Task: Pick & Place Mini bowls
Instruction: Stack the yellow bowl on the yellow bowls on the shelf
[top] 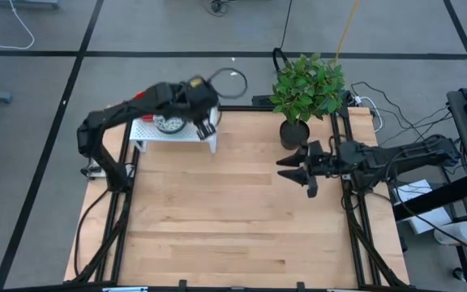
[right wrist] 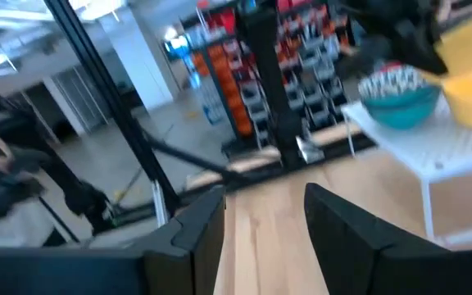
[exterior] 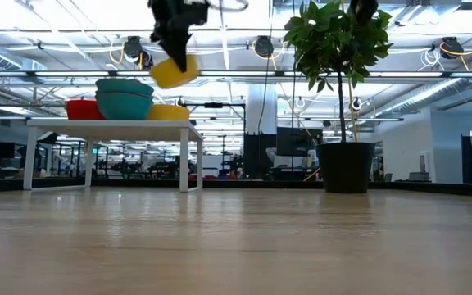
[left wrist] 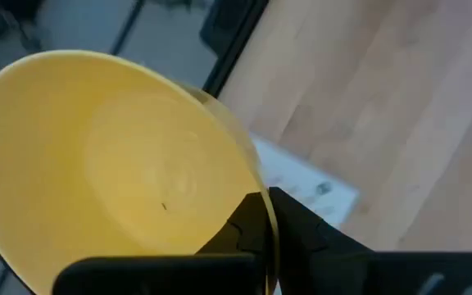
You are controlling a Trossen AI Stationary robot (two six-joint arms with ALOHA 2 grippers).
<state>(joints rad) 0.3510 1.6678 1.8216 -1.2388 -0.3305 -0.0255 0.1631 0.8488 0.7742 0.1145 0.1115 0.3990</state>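
A plain yellow mini bowl (exterior: pixel 173 72) hangs in the air under my left gripper (exterior: pixel 174 29), which is shut on it above the right part of a small white stand (exterior: pixel 109 124). On the stand rest a red bowl (exterior: pixel 82 109), stacked teal bowls (exterior: pixel 125 98) with speckled white insides (right wrist: pixel 392 82), and another yellow bowl (exterior: pixel 169 112). In the high view the left arm (top: pixel 160 101) covers the held bowl. My right gripper (top: pixel 297 167) hovers open at the table's right, beside the plant pot, and holds nothing. My left gripper pinches the yellow bowl's rim (left wrist: pixel 256 176), with one finger (left wrist: pixel 240 229) inside the bowl and the other (left wrist: pixel 306 225) outside its wall. The fingers slant down from above. The bowl is lifted clear of the stand and tilted, hanging below the fingers.
A leafy plant in a black pot (top: pixel 294 134) stands at the table's far right, close to my right gripper. The white stand (top: pixel 177 138) takes up the far left. Bare wooden tabletop (top: pixel 233 219) stretches across the middle and the near side.
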